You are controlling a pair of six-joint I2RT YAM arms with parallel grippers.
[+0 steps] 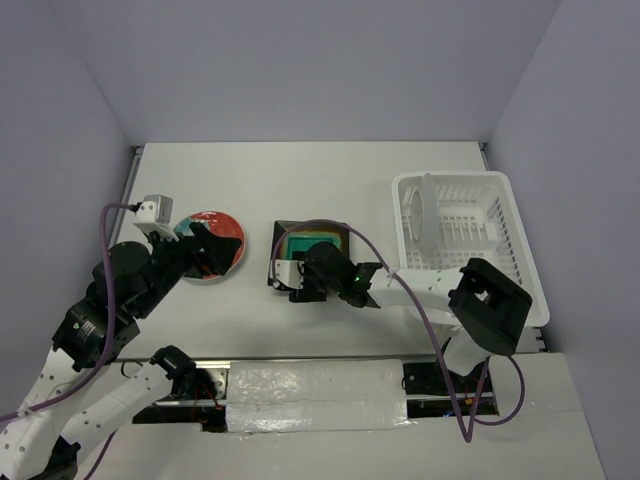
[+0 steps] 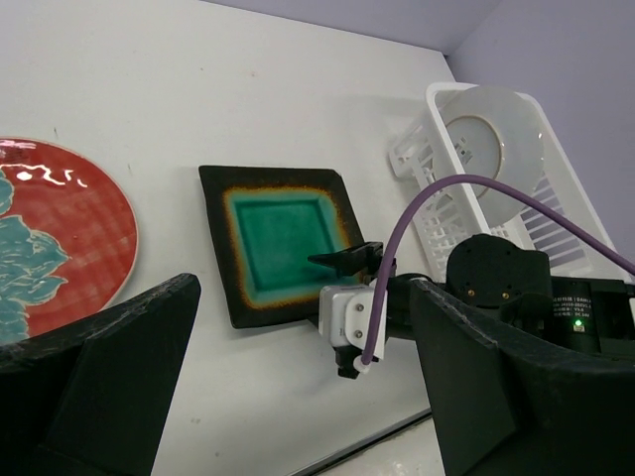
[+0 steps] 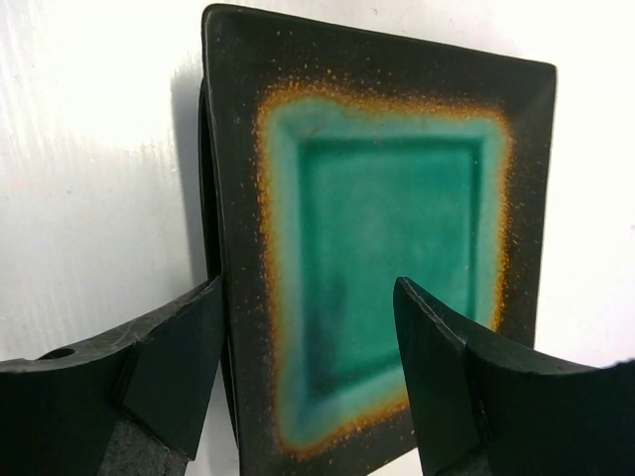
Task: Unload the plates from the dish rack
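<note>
A square black-rimmed teal plate [image 1: 313, 243] lies flat at the table's middle, also seen in the right wrist view [image 3: 382, 228] and the left wrist view [image 2: 283, 238]. A second black plate edge [image 3: 206, 188] shows under it, its centre hidden. My right gripper [image 1: 303, 272] is open, its jaws either side of the teal plate's near edge [image 3: 308, 293], holding nothing. A round red-rimmed floral plate [image 1: 212, 243] lies on the table at the left [image 2: 60, 248]. My left gripper [image 1: 207, 250] is open and empty above it [image 2: 303, 297]. The white dish rack [image 1: 520, 260] holds one upright round plate [image 1: 420, 210], pale back showing [image 2: 493, 129].
The rack [image 2: 427, 149] stands at the right side of the table, close to the right wall. The right arm's purple cable [image 2: 437, 198] arcs above the square plate. The arm bases and a foil-covered strip [image 1: 315, 385] line the near edge.
</note>
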